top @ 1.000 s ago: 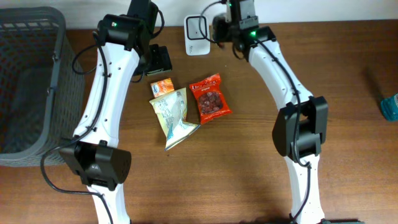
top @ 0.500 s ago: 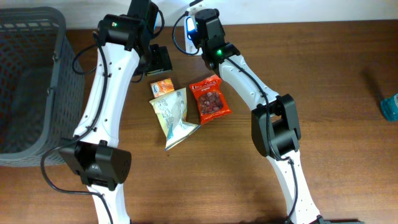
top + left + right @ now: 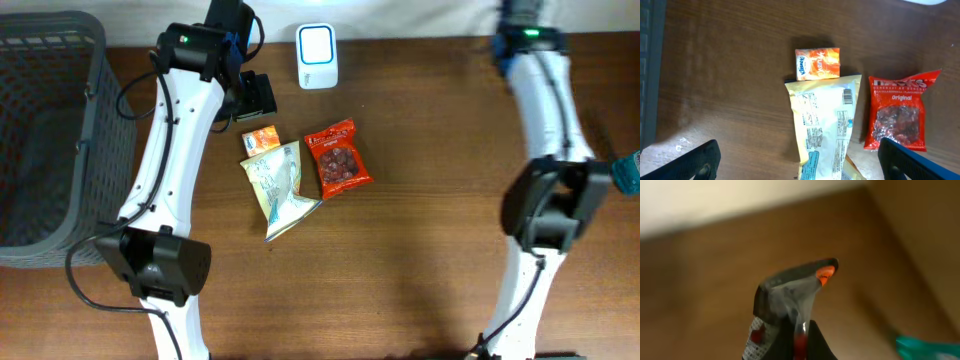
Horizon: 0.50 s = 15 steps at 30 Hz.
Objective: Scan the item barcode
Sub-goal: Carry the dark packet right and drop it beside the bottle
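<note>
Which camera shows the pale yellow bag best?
The left wrist view: the pale yellow bag lies close and large, its print and barcode visible, though its lower end is cut off. The overhead view shows it whole but small. The right wrist view does not show it.

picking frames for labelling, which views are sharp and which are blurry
Overhead: sharp, evenly lit, only soft shadows on the table. Left wrist: sharp on the yellow packet, orange packet and red bag. Right wrist: heavily blurred except for the dark object with an orange tip, background unreadable.
</note>
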### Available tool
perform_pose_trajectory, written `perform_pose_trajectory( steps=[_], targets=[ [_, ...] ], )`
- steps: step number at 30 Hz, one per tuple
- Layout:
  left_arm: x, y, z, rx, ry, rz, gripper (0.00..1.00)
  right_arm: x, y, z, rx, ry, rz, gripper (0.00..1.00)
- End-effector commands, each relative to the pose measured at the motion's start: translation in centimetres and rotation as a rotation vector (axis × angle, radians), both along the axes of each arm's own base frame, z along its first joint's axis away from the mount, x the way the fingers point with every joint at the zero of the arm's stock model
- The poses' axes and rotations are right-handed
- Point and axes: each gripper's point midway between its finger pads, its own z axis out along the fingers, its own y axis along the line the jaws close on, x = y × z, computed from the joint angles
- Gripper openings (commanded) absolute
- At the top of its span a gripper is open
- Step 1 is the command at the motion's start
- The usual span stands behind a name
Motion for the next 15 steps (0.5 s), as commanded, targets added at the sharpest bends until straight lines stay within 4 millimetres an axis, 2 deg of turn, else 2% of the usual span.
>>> perform_pose_trajectory(
  steps=[1,4,8,11,15],
  targets=[
    [0.0,0.2,1.3,-0.005,-0.033,0.004,0.99,-2.6,-5.1,-0.7,0.058,0.026,-0.086,0.04],
    [0.0,0.2,1.3,-0.005,-0.034,0.004,0.99,-5.2,-10.3,-2.9,0.164,0.041,-0.157,0.04],
    [0.0,0.2,1.3,-0.005,-0.034,0.004,0.99,-8.1,-14.7,-5.0,0.179,0.06,-0.255,0.04],
    [0.0,0.2,1.3,-0.005,-0.034,0.004,0.99,-9.8,-16.6,-7.6,0.198,0.103,-0.301,0.04],
    [0.0,0.2,1.3,-0.005,-0.034,0.004,0.99,-11.1,-17.3,-10.6,0.225,0.141,-0.345,0.04]
  ],
)
